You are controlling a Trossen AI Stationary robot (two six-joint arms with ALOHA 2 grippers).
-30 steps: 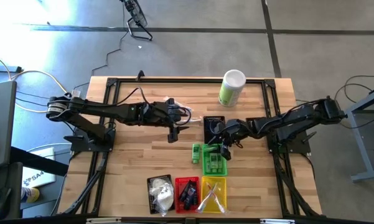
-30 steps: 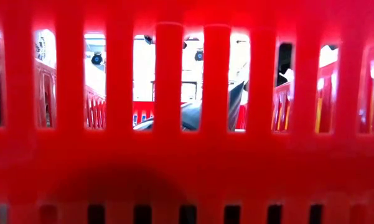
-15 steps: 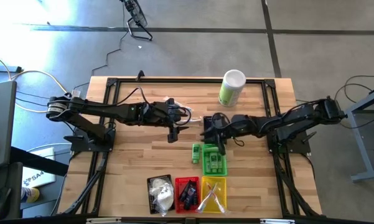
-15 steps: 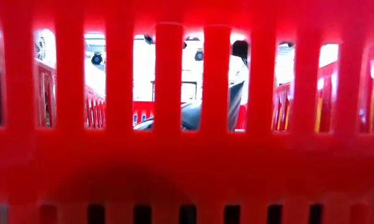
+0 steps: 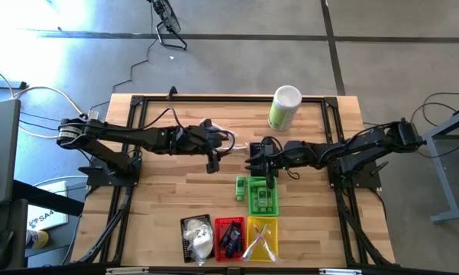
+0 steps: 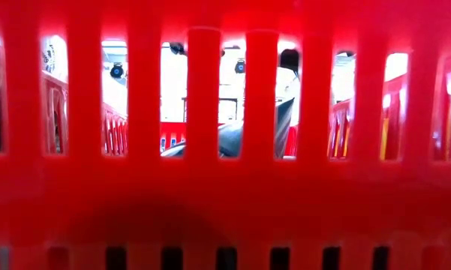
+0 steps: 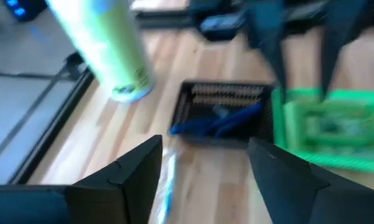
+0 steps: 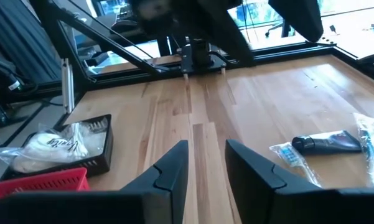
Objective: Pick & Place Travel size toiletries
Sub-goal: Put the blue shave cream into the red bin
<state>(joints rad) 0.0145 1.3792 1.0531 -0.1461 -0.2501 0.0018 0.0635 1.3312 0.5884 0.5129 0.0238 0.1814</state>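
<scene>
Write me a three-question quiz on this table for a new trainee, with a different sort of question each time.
1. Which basket holds the white pouches? A) green B) black basket C) yellow
2. True or false: the left gripper holds a dark blue tube.
3. Fill in: in the row at the table's near edge, the ___ basket stands between the black one and the yellow basket.

Key
1. B
2. False: its fingers are apart with nothing between them.
3. red basket
</scene>
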